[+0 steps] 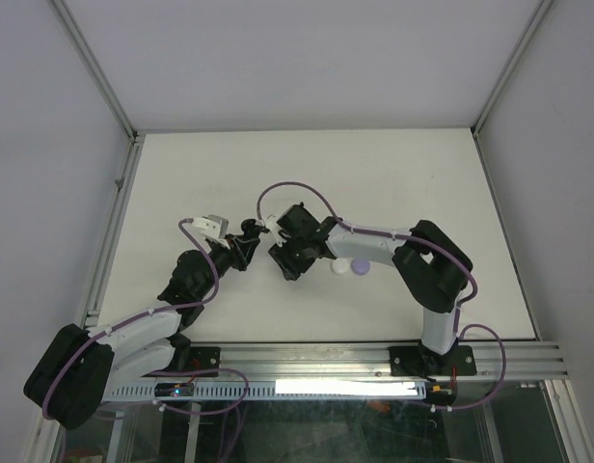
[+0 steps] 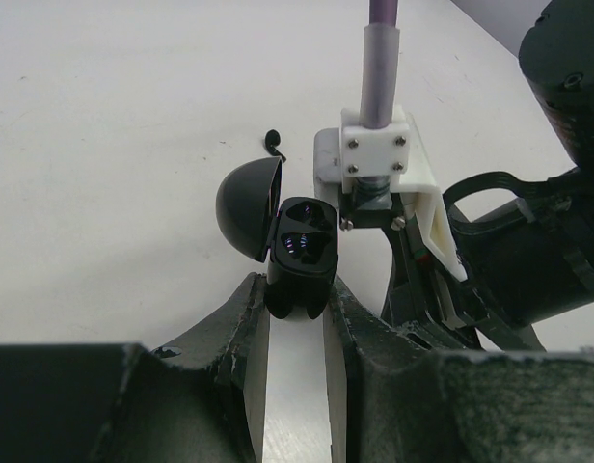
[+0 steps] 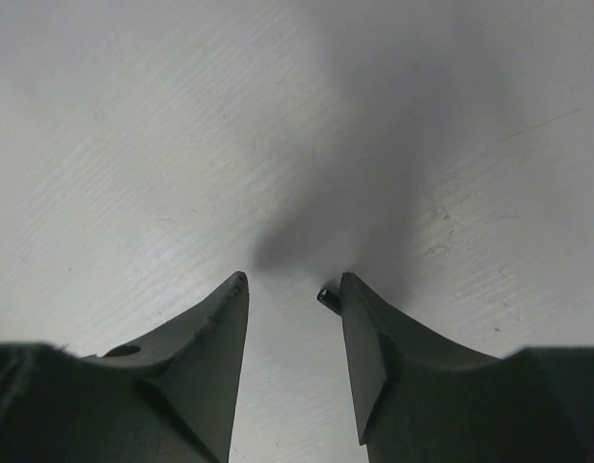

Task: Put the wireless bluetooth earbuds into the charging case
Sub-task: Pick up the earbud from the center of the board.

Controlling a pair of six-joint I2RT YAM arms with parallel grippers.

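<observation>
My left gripper (image 2: 297, 289) is shut on the lower end of a black charging case (image 2: 303, 253). The case's domed lid (image 2: 249, 207) hangs open to the left, and its two dark wells face the camera. A tiny black earbud (image 2: 274, 142) lies on the white table beyond the case. My right gripper (image 3: 292, 285) is open, low over the table. The tip of a small black earbud (image 3: 326, 297) shows at the inside of its right finger. In the top view the left gripper (image 1: 247, 243) and right gripper (image 1: 281, 258) sit close together mid-table.
A white round piece (image 1: 337, 266) and a lilac round piece (image 1: 361, 268) lie by the right forearm. The right arm's wrist with its white mount (image 2: 376, 154) and lilac cable stands just right of the held case. Aluminium frame rails (image 1: 114, 222) border the table.
</observation>
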